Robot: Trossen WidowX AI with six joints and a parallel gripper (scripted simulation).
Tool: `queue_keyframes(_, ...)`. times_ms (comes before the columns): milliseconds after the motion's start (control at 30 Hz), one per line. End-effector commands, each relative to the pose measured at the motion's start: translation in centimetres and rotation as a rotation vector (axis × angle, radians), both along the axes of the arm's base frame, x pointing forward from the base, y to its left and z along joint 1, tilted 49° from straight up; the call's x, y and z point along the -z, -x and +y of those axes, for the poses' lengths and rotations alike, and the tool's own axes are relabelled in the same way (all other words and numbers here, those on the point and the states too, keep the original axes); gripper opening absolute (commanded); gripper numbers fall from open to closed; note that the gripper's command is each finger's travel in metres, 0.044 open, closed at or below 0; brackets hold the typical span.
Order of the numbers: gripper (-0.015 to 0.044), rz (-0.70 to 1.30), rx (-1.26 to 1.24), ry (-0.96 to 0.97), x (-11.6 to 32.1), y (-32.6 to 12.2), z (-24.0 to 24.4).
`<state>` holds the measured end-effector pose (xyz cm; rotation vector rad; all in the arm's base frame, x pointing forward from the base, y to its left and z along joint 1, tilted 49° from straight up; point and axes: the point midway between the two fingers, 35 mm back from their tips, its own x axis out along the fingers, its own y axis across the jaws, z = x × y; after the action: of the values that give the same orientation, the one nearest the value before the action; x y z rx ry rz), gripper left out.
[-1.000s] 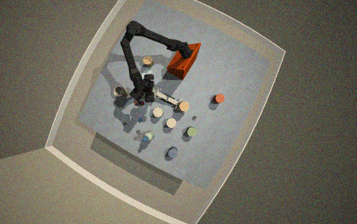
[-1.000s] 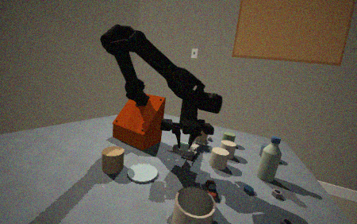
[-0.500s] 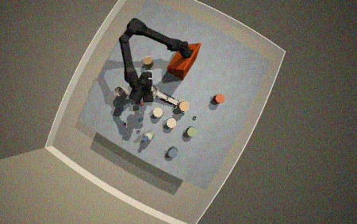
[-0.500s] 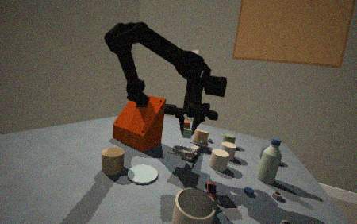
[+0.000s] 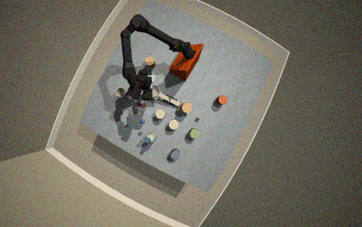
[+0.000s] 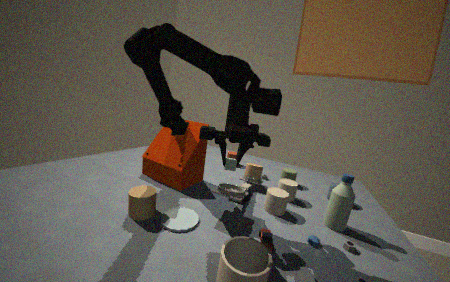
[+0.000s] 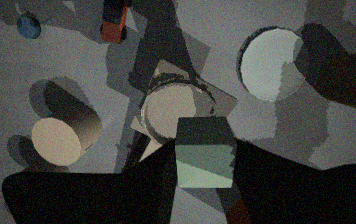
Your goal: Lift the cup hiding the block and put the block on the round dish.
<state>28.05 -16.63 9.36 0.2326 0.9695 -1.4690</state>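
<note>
The tool (image 6: 234, 152) grips the block (image 6: 230, 162), a pale green cube held between its dark fingers and raised off the surface (image 6: 60, 210). In the wrist view the block (image 7: 205, 152) sits at lower centre, pinched on both sides by the tool (image 7: 205, 165), whose fingers fill the bottom of the frame as black shapes. Directly above the block in that view is the empty pan of the balance (image 7: 172, 107), a round pale disc with a dark rim. The dish (image 7: 267, 62) lies at upper right of the wrist view, well apart from the block and partly under shadow on its right side.

In the exterior view the dish (image 6: 181, 219) is the flat white disc at lower centre-left, beside a tan cylinder (image 6: 142, 201). The balance (image 6: 234, 191) stands at centre, below the tool. One cup (image 6: 253, 172) stands just right of the block there.

From the top, the arm (image 5: 138, 80) covers the tool and the block, so neither can be made out, and only one end of the balance (image 5: 170, 100) shows. A large cup (image 6: 245, 260) is cut off by the bottom edge of the exterior view. It stands on the table and is not lifted.
</note>
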Motion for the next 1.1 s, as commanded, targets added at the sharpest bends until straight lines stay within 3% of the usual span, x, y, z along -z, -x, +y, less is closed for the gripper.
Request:
queue_keyframes(0,0.0,-0.016,0.0,-0.012,-0.5,0.9,-1.3)
queue_keyframes(833,0.0,-0.009,-0.006,0.026,-2.4,10.4,-10.1)
queue_keyframes(1067,0.0,-0.007,-0.006,0.029,-1.7,10.9,-11.2)
